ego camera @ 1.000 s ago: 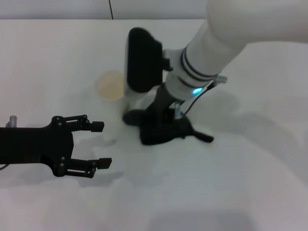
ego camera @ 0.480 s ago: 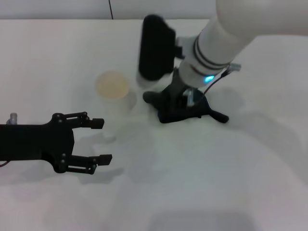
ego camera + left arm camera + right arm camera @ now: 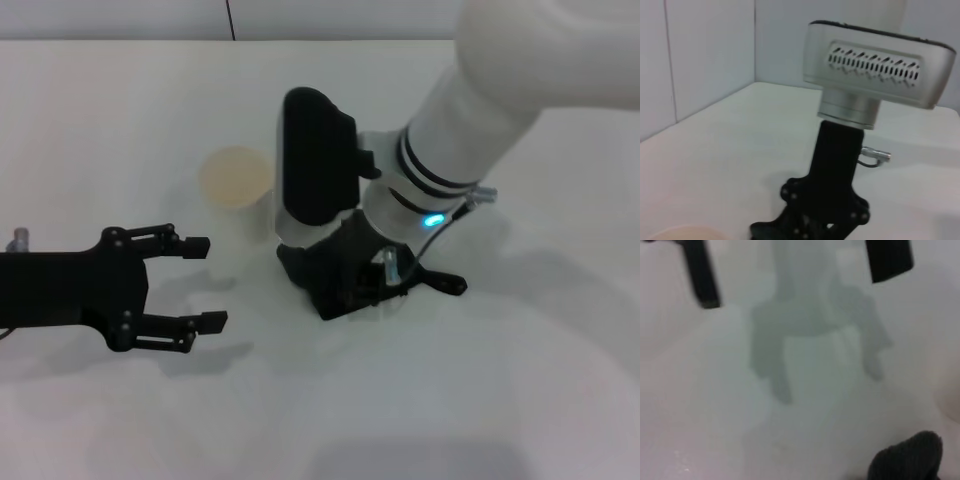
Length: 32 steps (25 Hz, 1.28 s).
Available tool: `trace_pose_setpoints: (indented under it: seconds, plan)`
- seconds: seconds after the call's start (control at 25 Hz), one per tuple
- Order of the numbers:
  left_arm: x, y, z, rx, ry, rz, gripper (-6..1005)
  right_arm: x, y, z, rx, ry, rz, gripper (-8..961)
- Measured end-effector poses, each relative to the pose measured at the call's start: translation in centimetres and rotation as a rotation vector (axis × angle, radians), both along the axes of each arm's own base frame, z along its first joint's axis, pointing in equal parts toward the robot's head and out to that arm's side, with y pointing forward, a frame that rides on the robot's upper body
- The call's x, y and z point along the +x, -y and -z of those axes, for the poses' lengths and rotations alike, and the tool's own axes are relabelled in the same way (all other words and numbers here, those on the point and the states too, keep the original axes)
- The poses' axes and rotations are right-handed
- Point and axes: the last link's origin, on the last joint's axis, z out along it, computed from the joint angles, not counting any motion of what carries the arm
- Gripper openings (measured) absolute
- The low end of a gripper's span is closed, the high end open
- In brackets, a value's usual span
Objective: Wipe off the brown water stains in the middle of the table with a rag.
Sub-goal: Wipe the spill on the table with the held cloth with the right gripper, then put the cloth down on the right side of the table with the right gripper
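The dark rag lies bunched on the white table near the middle, its narrow tail pointing right. My right gripper presses down on the rag and is shut on it; its fingers are mostly hidden in the dark cloth. It also shows in the left wrist view. A rag corner shows in the right wrist view. No orange-brown stain shows in any view. My left gripper hovers open and empty to the left of the rag.
A white paper cup with a pale cream inside stands just behind and left of the rag, close to the right arm's black wrist block. The left gripper's fingertips show in the right wrist view.
My right arm has dragged the rag from farther back and right toward me and a little left. The left gripper has barely moved.
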Motion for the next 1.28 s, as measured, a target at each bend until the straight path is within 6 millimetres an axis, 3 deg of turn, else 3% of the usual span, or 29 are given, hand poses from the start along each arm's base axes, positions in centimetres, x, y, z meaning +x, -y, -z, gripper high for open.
trace_pose_setpoints:
  seconds: [0.24,0.68,0.88,1.28]
  plan:
    - [-0.3,0.0,-0.4,0.012,-0.003,-0.001,876,2.3,-0.3,-2.6,-0.001,-0.121,0.066,57]
    - [-0.3,-0.1,-0.4,0.021,-0.004,0.012,875,8.9,-0.2,-8.1,0.011,-0.193,0.203,58]
    - [-0.2,-0.2,-0.3,0.020,-0.002,0.014,875,10.0,0.4,-10.1,0.003,-0.283,0.218,57]
    - [-0.1,-0.2,-0.1,0.018,0.001,0.015,875,10.2,0.9,-10.2,-0.018,-0.349,0.236,96]
